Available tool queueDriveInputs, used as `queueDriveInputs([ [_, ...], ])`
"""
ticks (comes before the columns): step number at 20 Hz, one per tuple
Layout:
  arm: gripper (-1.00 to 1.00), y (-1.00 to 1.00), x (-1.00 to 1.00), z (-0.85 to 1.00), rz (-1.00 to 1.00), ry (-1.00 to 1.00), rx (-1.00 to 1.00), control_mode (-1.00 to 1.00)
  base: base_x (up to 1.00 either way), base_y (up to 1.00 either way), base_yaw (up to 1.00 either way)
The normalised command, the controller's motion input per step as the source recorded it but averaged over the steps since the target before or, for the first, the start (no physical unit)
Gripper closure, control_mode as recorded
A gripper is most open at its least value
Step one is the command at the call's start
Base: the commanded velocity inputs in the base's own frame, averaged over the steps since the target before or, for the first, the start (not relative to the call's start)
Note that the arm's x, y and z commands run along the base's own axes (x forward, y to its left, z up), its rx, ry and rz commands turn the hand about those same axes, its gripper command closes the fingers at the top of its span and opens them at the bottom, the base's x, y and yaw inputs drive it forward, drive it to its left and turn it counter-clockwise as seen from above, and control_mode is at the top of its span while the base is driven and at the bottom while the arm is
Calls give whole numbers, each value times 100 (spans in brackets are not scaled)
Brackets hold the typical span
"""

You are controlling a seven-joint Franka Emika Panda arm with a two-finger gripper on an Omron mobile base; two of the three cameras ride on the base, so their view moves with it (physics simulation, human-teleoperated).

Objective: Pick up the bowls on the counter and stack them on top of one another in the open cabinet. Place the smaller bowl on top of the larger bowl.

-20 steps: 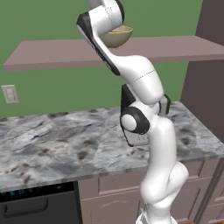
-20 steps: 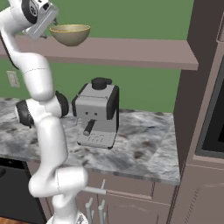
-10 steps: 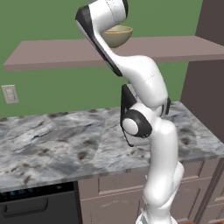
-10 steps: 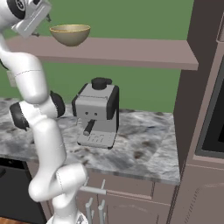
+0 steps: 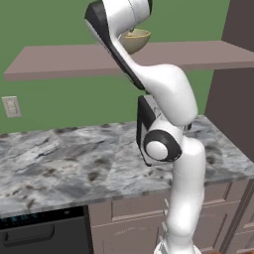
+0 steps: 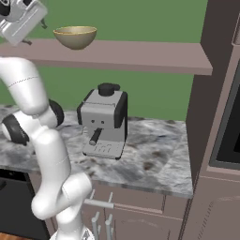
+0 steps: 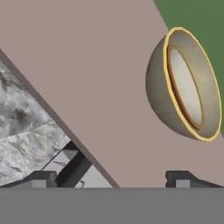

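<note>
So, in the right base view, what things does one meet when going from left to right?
White robot gripper → deep yellow-tan bowl on the mauve-brown shelf → grey coffee machine on the marbled counter → dark tall cabinet.

Open cabinet (image 6: 140,54) carries larger bowl (image 6: 75,37); smaller bowl (image 7: 186,87) inside. Counter (image 6: 154,159): coffee machine (image 6: 104,121).

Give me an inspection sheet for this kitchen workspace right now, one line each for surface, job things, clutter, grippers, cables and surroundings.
Surface: marbled counter, coffee machine on it.
Job's things: larger bowl upright on the open cabinet shelf; smaller bowl nested inside it.
Clutter: nothing seen.
Grippers: gripper beside the bowls, jaws open, holding nothing.
Cables: nothing seen.
Surroundings: green wall, wall outlet, drawer fronts below the counter.
</note>
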Motion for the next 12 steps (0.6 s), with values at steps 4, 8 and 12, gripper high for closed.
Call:
queueDriveInputs([
  [4, -100, -3, -78, -54, -1, -1, -2, -100, 0, 0, 0],
  [8, -100, -8, -76, -34, -2, -7, -1, -100, 0, 0, 0],
  [12, -100, -7, -85, -22, -3, -22, -3, -100, 0, 0, 0],
])
